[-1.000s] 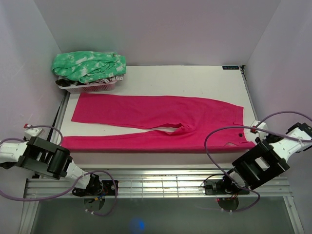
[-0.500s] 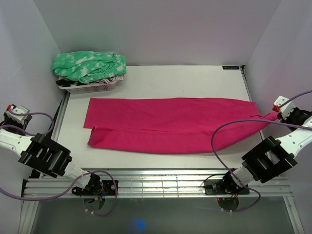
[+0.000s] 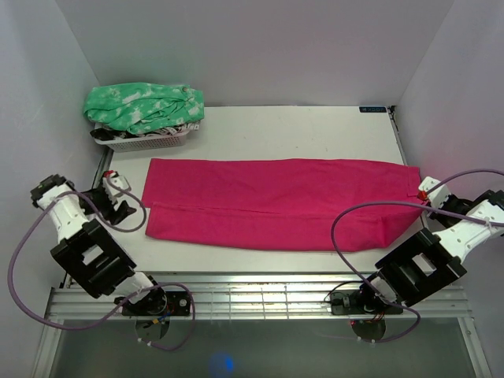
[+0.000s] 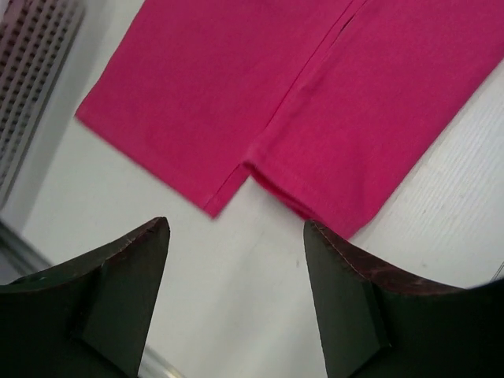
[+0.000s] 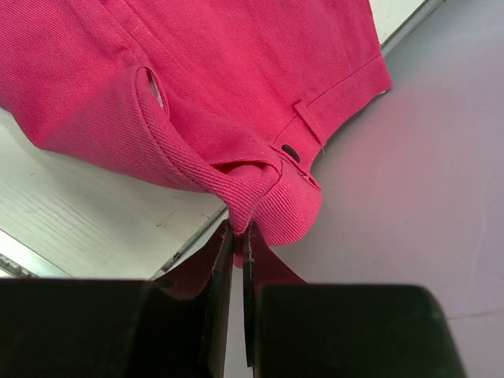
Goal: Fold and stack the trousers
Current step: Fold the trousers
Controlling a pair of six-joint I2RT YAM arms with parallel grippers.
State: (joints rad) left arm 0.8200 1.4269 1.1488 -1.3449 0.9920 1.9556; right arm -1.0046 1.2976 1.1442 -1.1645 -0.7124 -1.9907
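The magenta-pink trousers (image 3: 276, 201) lie across the table, spread out with the two legs side by side, the leg ends to the left. My left gripper (image 3: 118, 197) stands open just left of those leg ends; in the left wrist view both hems of the trousers (image 4: 276, 87) lie flat beyond the left gripper (image 4: 236, 228), with bare table between its fingers. My right gripper (image 3: 425, 193) is shut on a pinch of the waistband at the table's right edge. The right wrist view shows the right gripper (image 5: 238, 228) clamping the bunched trousers (image 5: 197, 71) near a dark button (image 5: 290, 152).
A white basket (image 3: 146, 142) at the back left holds a green-and-white mottled garment (image 3: 146, 106); its mesh wall shows as the basket (image 4: 31, 71) in the left wrist view. Enclosure walls stand close on both sides. The table (image 3: 299, 126) has a metal rail at its near edge.
The legs were brought together, so the trousers now lie with the legs side by side. My left gripper opened, let the leg ends go and moved right. The right gripper rose slightly, still gripping.
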